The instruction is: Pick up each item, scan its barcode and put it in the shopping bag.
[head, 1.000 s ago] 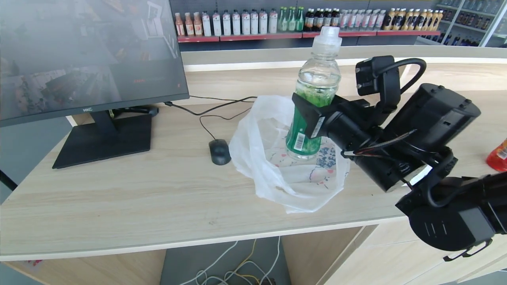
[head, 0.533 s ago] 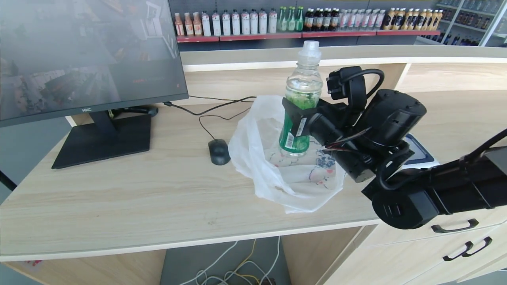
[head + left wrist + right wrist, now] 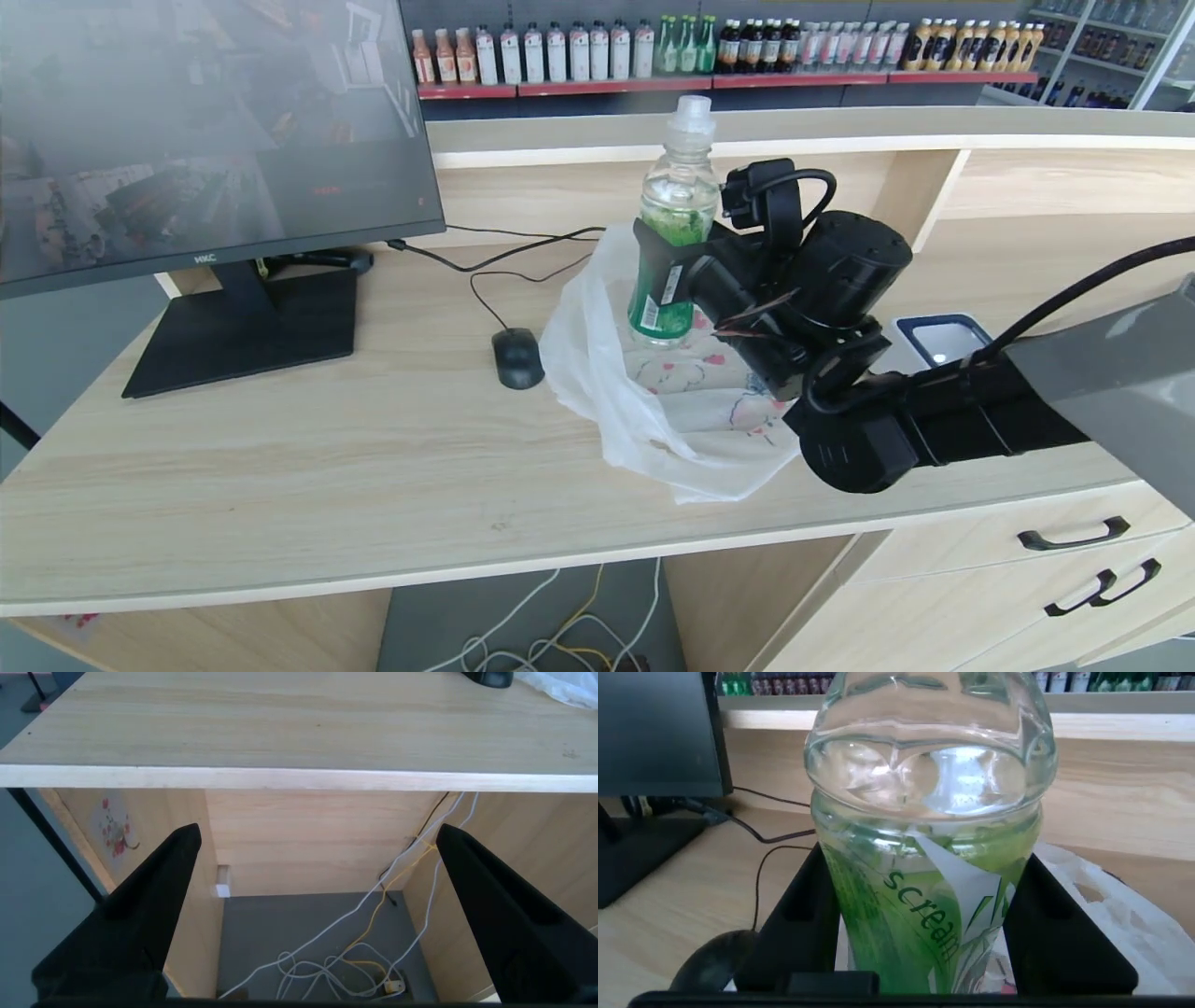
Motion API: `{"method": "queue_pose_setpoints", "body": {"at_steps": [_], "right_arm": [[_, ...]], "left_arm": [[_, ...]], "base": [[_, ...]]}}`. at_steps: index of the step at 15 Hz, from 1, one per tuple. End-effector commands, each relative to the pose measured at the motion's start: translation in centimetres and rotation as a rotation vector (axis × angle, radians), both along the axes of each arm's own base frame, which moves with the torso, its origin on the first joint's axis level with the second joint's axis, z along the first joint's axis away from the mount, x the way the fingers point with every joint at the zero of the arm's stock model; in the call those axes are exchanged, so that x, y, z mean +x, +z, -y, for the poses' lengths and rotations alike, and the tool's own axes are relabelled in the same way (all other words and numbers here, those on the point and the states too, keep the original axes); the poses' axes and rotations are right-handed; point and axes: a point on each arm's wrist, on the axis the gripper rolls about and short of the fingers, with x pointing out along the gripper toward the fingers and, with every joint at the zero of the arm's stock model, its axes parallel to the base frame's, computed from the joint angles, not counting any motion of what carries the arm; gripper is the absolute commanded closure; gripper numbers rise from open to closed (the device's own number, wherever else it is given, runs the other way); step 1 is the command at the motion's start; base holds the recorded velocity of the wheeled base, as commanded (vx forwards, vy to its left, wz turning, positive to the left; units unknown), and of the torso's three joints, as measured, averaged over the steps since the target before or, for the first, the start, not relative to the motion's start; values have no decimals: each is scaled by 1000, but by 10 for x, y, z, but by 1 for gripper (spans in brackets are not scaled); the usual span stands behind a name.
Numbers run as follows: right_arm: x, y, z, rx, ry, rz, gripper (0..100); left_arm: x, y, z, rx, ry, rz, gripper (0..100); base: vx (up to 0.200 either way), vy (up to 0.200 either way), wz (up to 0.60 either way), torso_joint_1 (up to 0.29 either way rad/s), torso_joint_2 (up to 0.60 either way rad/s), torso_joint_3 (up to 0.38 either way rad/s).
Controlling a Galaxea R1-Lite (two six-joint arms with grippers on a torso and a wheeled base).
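While the right gripper (image 3: 665, 271) clamps the green-labelled bottle (image 3: 674, 215) at its middle between 2 black fingers (image 3: 785, 924), the bottle stands upright, cap up and long axis vertical. Its base is over the rear part of the white shopping bag (image 3: 653, 420), which lies on the counter (image 3: 280, 448). The drop point therefore lies straight below the hand, and I judge the coming move to be a short descent, not a sideways carry. Whether the base sits inside the bag's mouth or just above the plastic is hard to tell. The right arm comes in from the right, forearm roughly level. The left gripper (image 3: 318, 896) hangs spread open out past the counter's front edge, well apart from the bag, so the right arm is far nearer.
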Motion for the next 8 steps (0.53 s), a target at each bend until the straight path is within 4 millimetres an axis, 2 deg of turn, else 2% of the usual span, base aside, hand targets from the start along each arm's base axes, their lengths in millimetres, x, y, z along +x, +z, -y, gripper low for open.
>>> {"method": "queue_pose_setpoints", "body": {"at_steps": [1, 4, 8], "right_arm": [[13, -8, -2, -3, -9, 0, 100], [24, -19, -1, -9, -23, -12, 100], [28, -27, -3, -15, -23, -21, 100]], "left_arm": [[0, 0, 0, 0, -1, 1, 0], [0, 0, 0, 0, -1, 1, 0], [0, 0, 0, 0, -1, 1, 0]], "base": [[0, 0, 0, 0, 0, 0], [0, 0, 0, 0, 0, 0], [0, 0, 0, 0, 0, 0]]}}
